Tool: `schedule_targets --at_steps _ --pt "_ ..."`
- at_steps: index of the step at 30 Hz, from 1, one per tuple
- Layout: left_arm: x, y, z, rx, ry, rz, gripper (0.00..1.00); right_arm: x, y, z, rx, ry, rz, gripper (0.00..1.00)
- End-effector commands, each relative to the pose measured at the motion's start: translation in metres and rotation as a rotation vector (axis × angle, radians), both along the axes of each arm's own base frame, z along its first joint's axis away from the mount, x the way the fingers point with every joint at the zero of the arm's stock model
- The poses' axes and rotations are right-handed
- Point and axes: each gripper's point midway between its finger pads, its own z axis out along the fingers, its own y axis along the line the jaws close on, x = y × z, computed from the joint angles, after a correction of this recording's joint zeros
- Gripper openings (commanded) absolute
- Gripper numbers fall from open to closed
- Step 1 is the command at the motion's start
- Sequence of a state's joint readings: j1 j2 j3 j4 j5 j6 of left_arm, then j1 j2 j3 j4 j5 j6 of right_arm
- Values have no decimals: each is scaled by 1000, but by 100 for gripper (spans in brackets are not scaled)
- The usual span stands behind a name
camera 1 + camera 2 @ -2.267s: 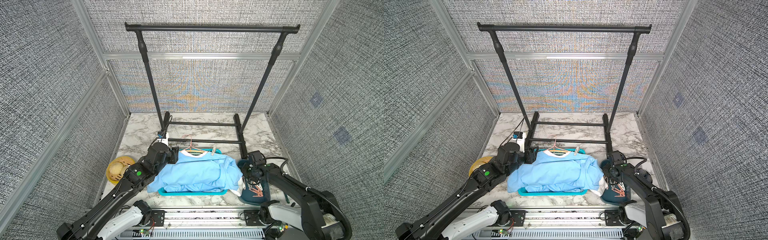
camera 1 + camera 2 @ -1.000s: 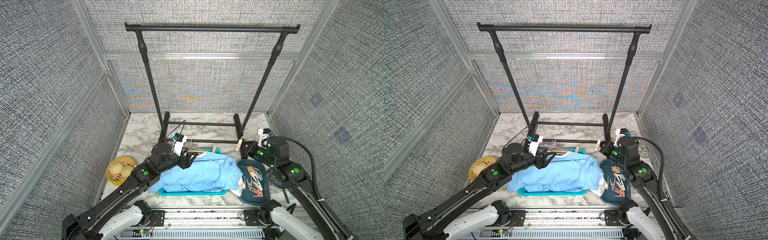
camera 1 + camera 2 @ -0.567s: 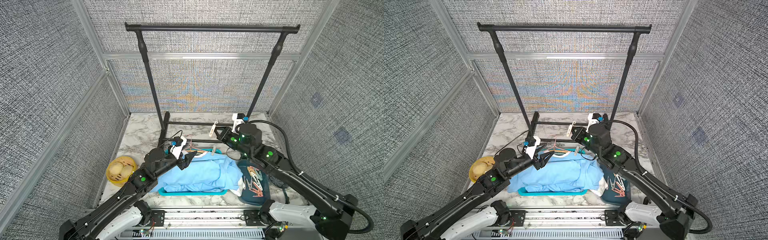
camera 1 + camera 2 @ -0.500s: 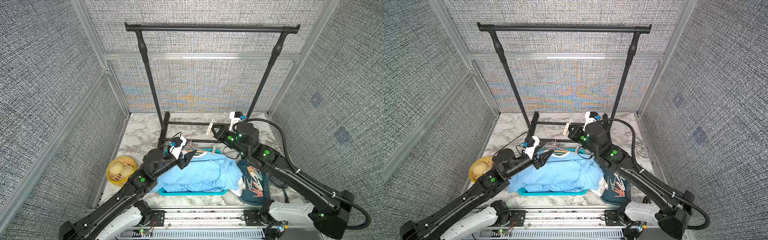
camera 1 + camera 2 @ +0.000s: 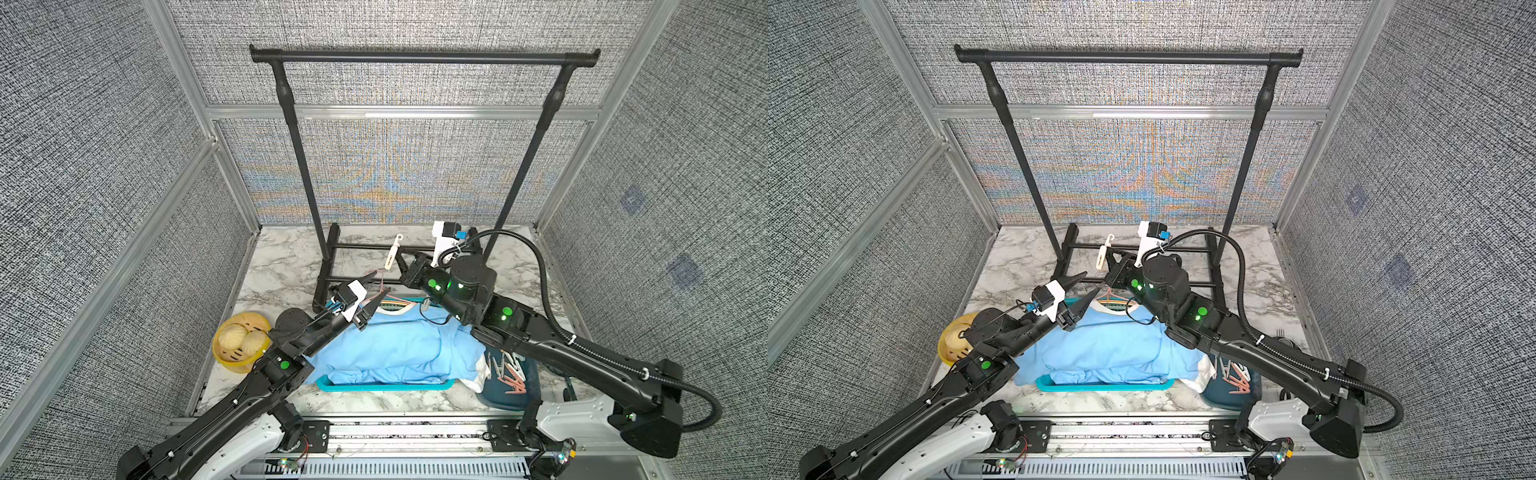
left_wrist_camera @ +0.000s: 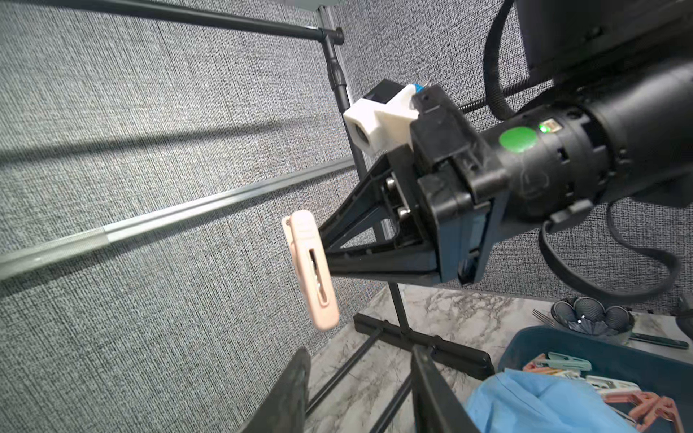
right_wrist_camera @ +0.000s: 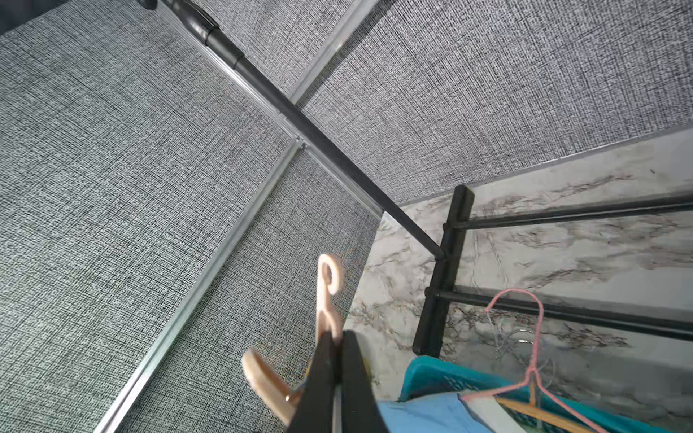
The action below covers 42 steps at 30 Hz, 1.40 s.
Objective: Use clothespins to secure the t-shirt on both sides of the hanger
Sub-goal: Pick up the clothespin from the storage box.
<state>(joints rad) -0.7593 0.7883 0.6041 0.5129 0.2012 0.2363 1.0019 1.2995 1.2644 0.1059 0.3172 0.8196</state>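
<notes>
Both top views: high above front edge, tilted down toward back wall, nearly identical coverage of white marble tabletop and black metal garment rack. Left wrist view: close, aimed upward at right arm's black fingers. Right wrist view: close, along those fingers, toward rack's left post.

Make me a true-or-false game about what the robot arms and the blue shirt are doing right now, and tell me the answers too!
1. The right pincer holds a pale pink plastic clothespin up in the air. True.
2. The light blue t-shirt hangs from the black metal rack. False: it lies heaped over the teal plastic basket.
3. The left pincer grips a clothespin. False: its jaws stand apart with nothing between them.
4. More clothespins lie in the dark blue tray. True.
</notes>
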Motion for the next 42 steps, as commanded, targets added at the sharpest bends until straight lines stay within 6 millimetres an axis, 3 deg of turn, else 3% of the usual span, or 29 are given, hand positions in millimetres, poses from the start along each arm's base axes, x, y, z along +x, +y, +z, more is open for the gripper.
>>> schedule_targets --at_steps 1,8,30,37,42 --pt "3 4 16 -27 -64 40 38 -2 3 22 43 -73 -7 0" --pt "19 20 17 -87 -37 161 35 -6 12 20 30 -72 9 0" --pt "28 25 24 -180 -10 194 35 -4 31 9 -41 -69 -4 0" --pt "32 22 24 -191 7 192 26 -1 35 4 -103 -51 -21 0" --pt "37 31 26 -226 34 237 15 -2 42 3 -115 -52 -6 0"
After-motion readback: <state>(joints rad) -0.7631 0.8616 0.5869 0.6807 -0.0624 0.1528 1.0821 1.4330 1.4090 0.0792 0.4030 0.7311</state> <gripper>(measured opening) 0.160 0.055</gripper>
